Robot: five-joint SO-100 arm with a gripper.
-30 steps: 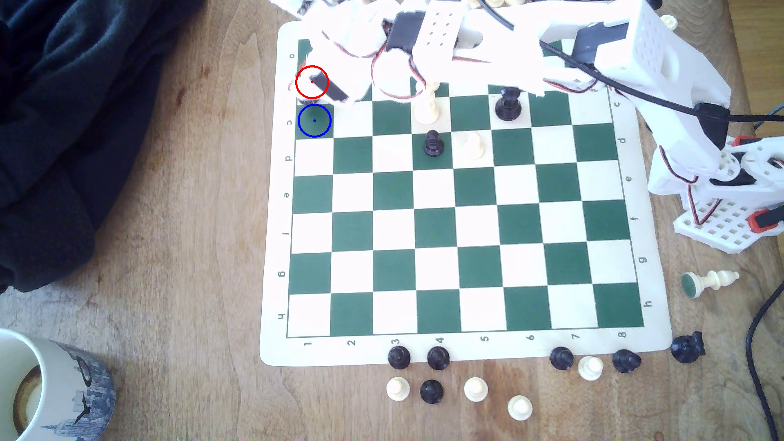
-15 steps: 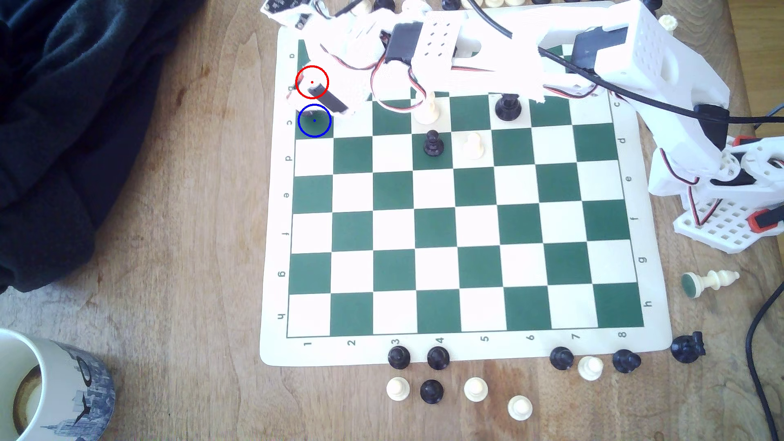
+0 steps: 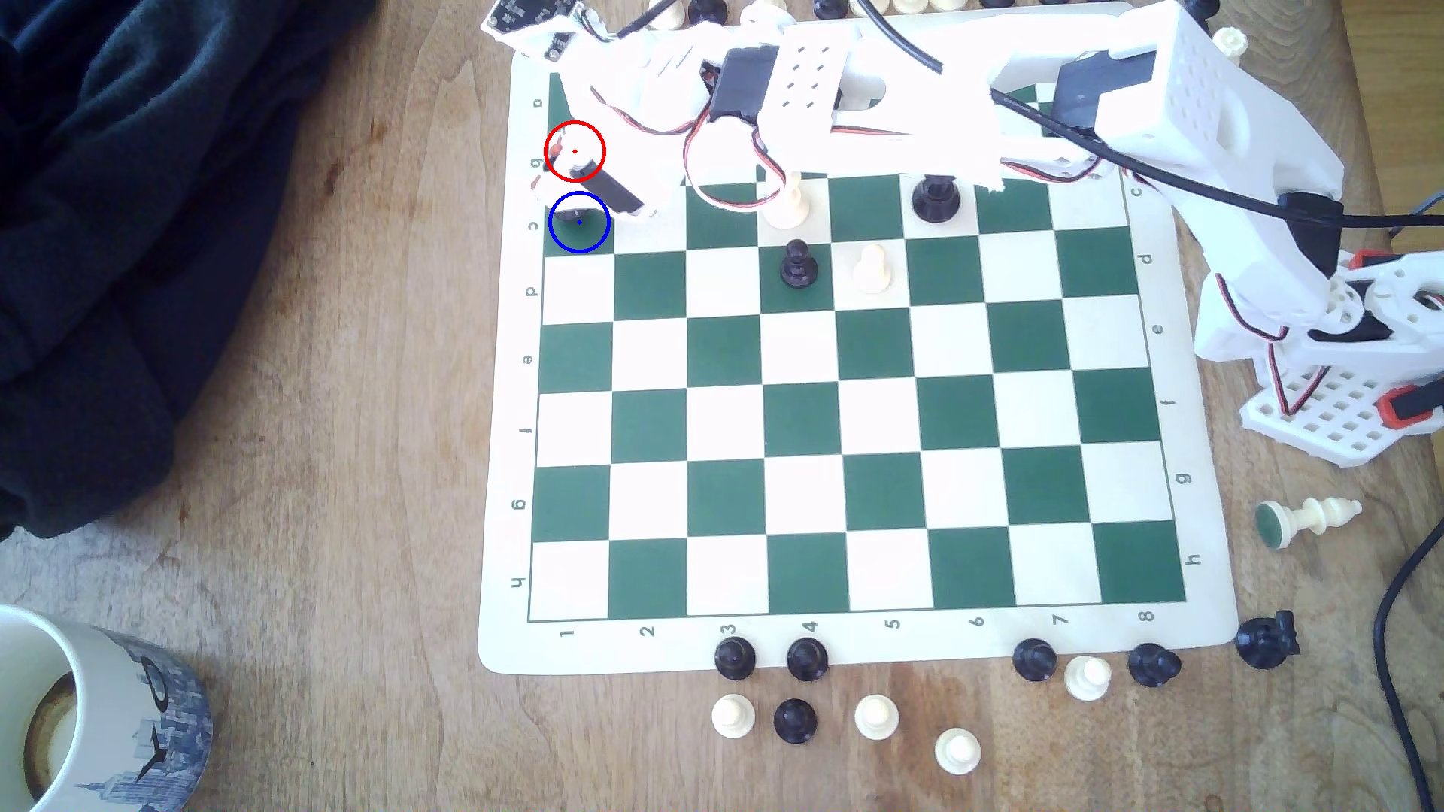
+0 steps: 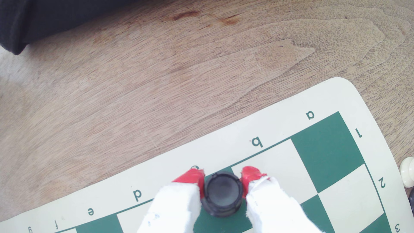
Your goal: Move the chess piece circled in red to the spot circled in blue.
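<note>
The chess piece circled in red [image 4: 223,197] is a short black piece with a round base, seen end-on in the wrist view. My gripper [image 4: 221,175] is shut on it, a red fingertip [image 4: 192,178] pressed to each side. It sits over a dark green square [image 4: 224,225] by the board's "c" label. In the exterior view my gripper [image 3: 577,201] hangs at the board's far left column, with the dark piece [image 3: 577,212] showing inside the spot circled in blue [image 3: 591,238]. The red ring [image 3: 575,151] lies one square farther back, with part of the gripper inside it.
On the board [image 3: 859,648] stand a black pawn [image 3: 797,264], a cream pawn [image 3: 871,267], a tall black piece [image 3: 935,195] and a cream piece [image 3: 789,204]. Loose pieces line the near edge [image 3: 795,718]. A mug [image 3: 94,710] and dark cloth [image 3: 117,234] lie at the exterior view's left.
My gripper has carried the black piece from the red-ringed square towards the near side, over the blue-ringed square. The other pieces have not moved.
</note>
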